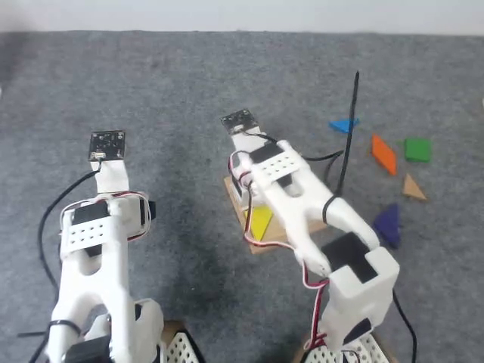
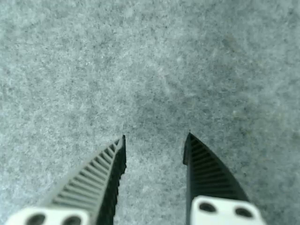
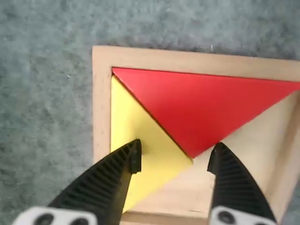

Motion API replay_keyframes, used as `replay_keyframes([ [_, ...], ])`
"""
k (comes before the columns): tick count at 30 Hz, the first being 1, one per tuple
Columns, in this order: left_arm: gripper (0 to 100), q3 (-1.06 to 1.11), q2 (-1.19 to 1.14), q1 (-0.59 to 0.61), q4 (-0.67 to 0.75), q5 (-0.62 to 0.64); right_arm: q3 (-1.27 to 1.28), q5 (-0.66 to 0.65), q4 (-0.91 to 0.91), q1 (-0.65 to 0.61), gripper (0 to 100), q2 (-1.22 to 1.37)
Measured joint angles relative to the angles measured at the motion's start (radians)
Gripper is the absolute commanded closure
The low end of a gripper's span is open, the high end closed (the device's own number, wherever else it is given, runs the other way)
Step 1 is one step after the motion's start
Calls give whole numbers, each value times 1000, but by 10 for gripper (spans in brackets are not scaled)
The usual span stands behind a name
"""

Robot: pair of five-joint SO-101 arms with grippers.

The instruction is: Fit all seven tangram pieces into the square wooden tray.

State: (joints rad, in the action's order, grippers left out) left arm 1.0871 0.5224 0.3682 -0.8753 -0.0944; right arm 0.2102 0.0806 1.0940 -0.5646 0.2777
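Quick status from my end. The right gripper (image 3: 174, 155) hangs right over the tray (image 3: 100, 112) with its jaws spread and nothing between them. 1 tip sits above the yellow triangle (image 3: 140, 154), the other above bare wood just past the point of the red triangle (image 3: 197, 103).

Those 2 big triangles look properly seated. Each has its long edge flush against a tray wall, they share a corner of the tray, and their short sides butt together so both points meet about mid-tray. I think that's the smart layout, since it leaves 1 clean open half for the small stuff.

The other 5 are loose on the carpet (image 2: 140, 56), well off to the right of the tray: a blue triangle (image 1: 344, 125), an orange parallelogram (image 1: 384, 153), a green square (image 1: 417, 149), a tan triangle (image 1: 412, 187) and a purple triangle (image 1: 388, 223), which lies nearest the tray.

The left gripper (image 2: 154, 140) is parked well to the tray's left, jaws apart and empty, with only carpet under it. My guess is it's just keeping out of the way.

On materials, the pieces are flat, smooth and painted with crisp edges. The tray is pale raw wood with a raised rim, and the carpet is fuzzy grey felt. Thin pieces on fuzz will probably be fiddly to pinch. Both sets of jaws are black and ribbed.
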Motion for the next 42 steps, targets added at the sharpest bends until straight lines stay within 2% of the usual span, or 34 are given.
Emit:
replay_keyframes([
  [6,797,0,0,0,0,0,-68,0,97,89,753,-35],
  [13,797,0,0,0,0,0,-41,-60,158,92,753,-302],
  [17,797,0,0,0,0,0,72,-126,146,210,753,-422],
  [26,797,3,0,0,5,0,272,-281,-3,453,753,-405],
  [34,797,31,0,-2,52,3,276,-305,-66,468,753,-195],
  [42,797,31,0,-2,52,0,356,-308,-48,448,753,-198],
])
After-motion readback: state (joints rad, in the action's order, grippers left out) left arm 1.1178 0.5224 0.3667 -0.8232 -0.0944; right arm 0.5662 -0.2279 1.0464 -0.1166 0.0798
